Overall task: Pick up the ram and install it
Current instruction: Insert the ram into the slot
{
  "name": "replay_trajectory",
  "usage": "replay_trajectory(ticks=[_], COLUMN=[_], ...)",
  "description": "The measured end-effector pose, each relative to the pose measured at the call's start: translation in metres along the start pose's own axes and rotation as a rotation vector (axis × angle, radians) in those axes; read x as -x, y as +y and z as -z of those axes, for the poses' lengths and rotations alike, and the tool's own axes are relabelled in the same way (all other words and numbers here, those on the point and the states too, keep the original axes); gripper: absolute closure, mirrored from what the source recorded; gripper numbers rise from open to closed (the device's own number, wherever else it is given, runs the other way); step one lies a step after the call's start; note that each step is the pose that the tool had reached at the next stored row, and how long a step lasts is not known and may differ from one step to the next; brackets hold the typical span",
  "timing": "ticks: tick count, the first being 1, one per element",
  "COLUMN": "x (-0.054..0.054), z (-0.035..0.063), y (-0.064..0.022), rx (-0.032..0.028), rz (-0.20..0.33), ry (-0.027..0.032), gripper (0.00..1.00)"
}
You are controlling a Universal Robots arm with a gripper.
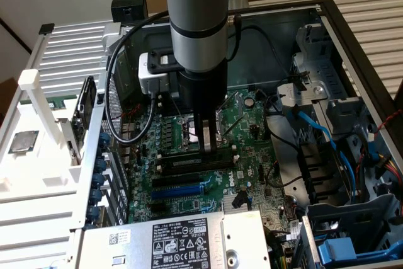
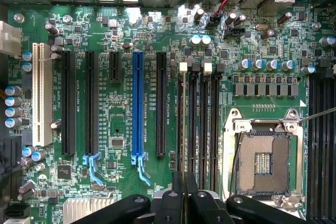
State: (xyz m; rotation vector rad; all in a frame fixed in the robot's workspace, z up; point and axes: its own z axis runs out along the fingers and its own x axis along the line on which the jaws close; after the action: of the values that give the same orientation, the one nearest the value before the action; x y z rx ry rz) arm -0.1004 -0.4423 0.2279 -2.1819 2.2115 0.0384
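The jaws are pinching narrowly on the ram (image 1: 189, 164), which is standing on edge mid-motherboard (image 1: 182, 205); it is looking light, stiff and fragile; holding its bare top edge mid-length is seeming safest.

Motherboard (image 1: 189, 187) inside case (image 1: 352, 61) (slots (image 2: 198, 119) beside socket (image 2: 262, 161))

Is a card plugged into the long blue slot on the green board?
No, the blue slot lies bare, its open groove showing from end to end.
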Motion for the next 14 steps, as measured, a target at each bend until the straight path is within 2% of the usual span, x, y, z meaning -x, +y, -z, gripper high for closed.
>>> replay_trajectory(ticks=[4,5,14], x=[0.0000,-0.0001,0.0000], z=[-0.0001,-0.0002,0.0012], y=[0.0003,0.0005,0.0041], rx=[0.0002,0.0001,0.0001], rz=[0.000,0.000,0.000], ry=[0.0000,0.0002,0.0001], gripper=[0.86,0.79,0.79])
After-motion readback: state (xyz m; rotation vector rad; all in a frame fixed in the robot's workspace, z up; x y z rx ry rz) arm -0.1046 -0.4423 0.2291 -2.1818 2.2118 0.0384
